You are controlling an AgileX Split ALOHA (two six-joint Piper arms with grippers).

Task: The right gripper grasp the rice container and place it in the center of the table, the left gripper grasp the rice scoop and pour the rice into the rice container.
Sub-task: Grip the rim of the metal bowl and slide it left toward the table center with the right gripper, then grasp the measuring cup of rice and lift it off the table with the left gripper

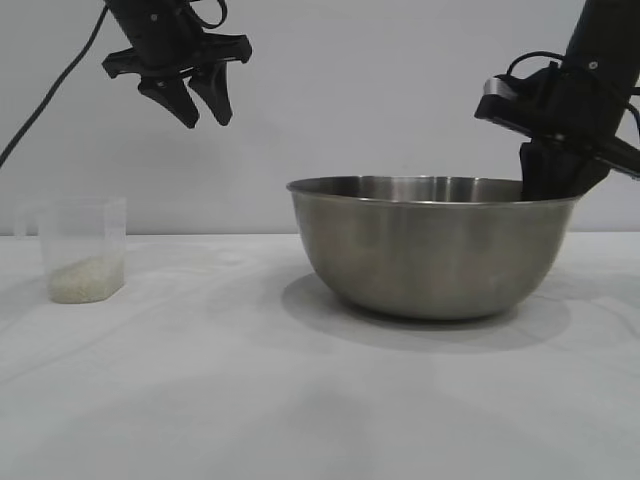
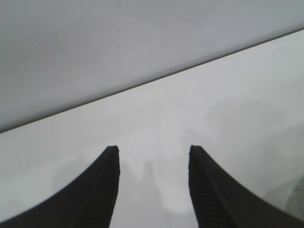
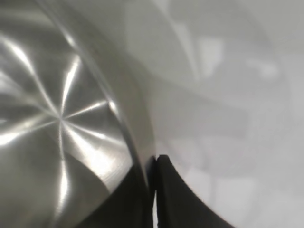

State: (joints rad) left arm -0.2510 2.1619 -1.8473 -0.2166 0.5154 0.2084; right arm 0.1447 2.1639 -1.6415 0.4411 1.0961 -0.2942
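The rice container [image 1: 432, 248], a large steel bowl, stands on the white table [image 1: 200, 400] right of centre. My right gripper [image 1: 548, 180] is shut on the bowl's far right rim, one finger inside and one outside; the right wrist view shows the fingers [image 3: 166, 190] pinching the rim [image 3: 137, 152]. The rice scoop [image 1: 84, 249], a frosted plastic cup, stands at the left with rice [image 1: 86, 279] in its bottom. My left gripper [image 1: 200, 105] hangs open and empty high above the table, right of the scoop. Its wrist view shows only its spread fingers [image 2: 102, 190] over bare table.
A plain grey wall runs behind the table. A black cable [image 1: 50, 90] hangs from the left arm at the upper left.
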